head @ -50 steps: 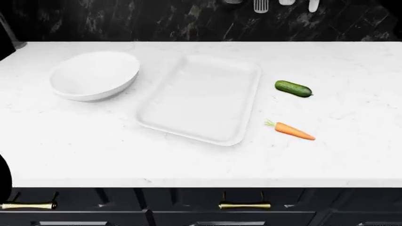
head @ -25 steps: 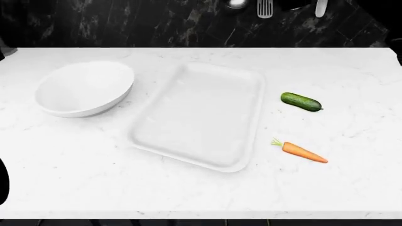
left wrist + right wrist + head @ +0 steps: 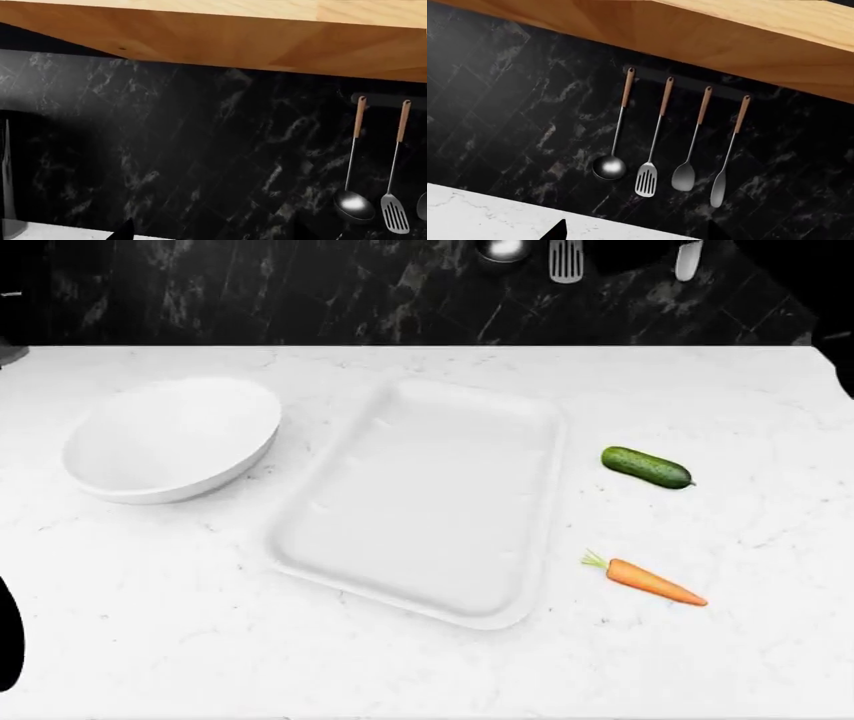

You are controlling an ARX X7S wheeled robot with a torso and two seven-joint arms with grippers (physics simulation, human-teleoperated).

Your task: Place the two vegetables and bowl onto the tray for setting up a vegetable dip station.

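Left wrist view: wooden shelf, dark backsplash and hanging utensils [image 3: 373, 200]; my left gripper looks open.

Head view: tray [image 3: 300, 530] centred, bowl [image 3: 171, 438] left, cucumber [image 3: 646, 467] and carrot [image 3: 651, 582] right, all apart. The right arm shows at the top right. The round vegetables may roll when nudged.

Right wrist view: utensils again; right gripper looks open.

Tray [image 3: 427, 502] between bowl [image 3: 171, 438] and vegetables [image 3: 647, 467]

- Left gripper [image 3: 207, 235]: only two dark fingertips show at the wrist view's edge, set apart.
- Right gripper [image 3: 635, 231]: likewise, two dark tips, spread.
- The right arm appears at the top right of the head view.
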